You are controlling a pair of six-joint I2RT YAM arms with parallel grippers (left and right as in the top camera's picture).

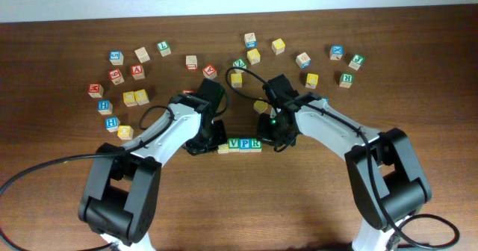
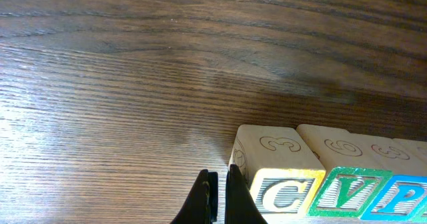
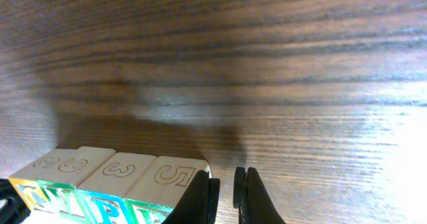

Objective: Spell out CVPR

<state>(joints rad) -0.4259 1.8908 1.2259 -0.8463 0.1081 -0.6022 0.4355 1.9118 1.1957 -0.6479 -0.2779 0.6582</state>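
Near the front middle of the counter point(image 2: 133, 84), the four lettered blocks sit in one tight row, side touching side: the C block point(image 2: 283, 194), the V block point(image 2: 352, 187), the P block point(image 2: 407, 194) and the R block point(image 3: 170, 179), reading C-V-P-R in the overhead view. The left claw point(image 2: 219, 185) is down at counter level just beside the outer face of the C block, fingers closed with nothing between them. The right claw point(image 3: 225, 187) mirrors it at the R end, shut to a thin slit and likewise empty. Closed fingers make a blunt pusher, so my reading is that the two arms bracket the row to square it up and take out gaps, not to lift anything (the C looks slightly forward of its neighbours from overhead). The spare blocks point(image 1: 278, 45) lie scattered along the far side, out of the way of the word. The spelling itself looks done.
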